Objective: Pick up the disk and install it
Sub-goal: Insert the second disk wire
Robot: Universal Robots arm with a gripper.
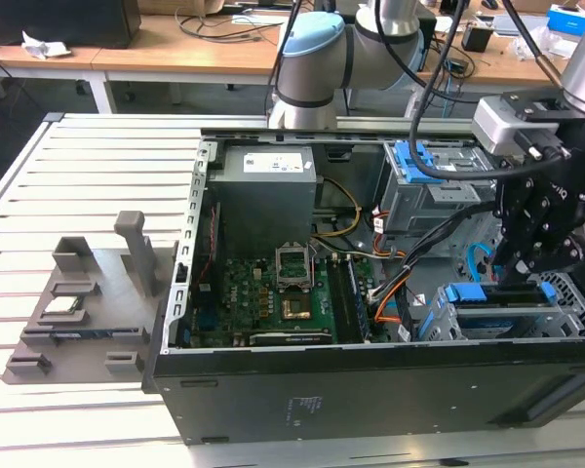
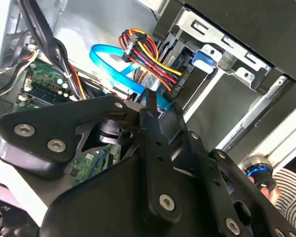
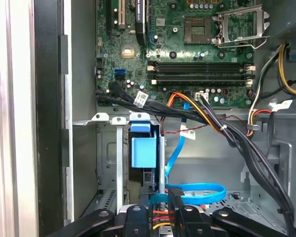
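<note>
– One arm, one open computer case [image 1: 322,400]. Where is the disk?

– Low in the case, in the metal cage at the corner toward the exterior view's right. The disk [image 1: 497,294] stands on edge there, and its blue rails show along the edge.

– And the end effector?

– The end effector [image 1: 520,276] hangs straight over that cage, its tip right at the disk's upper rail. In both wrist views the black fingers are a little apart at the tip [image 2: 149,103] [image 3: 161,197]. It looks partly open. Whether it pinches any part of the disk, I cannot tell.

– What sits around it?

– A flat blue cable [image 2: 108,61] loops just past the fingertips, and the first wrist view shows it curling over the case floor [image 3: 197,190]. A bundle of red, yellow and orange wires [image 2: 148,59] runs into a black plug beside it. Further on stands a small blue latch [image 3: 140,148] on a grey bracket.

– And the rest of the case?

– A green circuit board [image 1: 273,292] covers the middle, with its processor socket open. A grey power box [image 1: 268,180] sits at the far wall.

– Anything outside the case?

– A grey plastic holder [image 1: 78,292] rests on the white slatted surface [image 1: 78,175], close beside the case, toward the exterior view's left.
</note>
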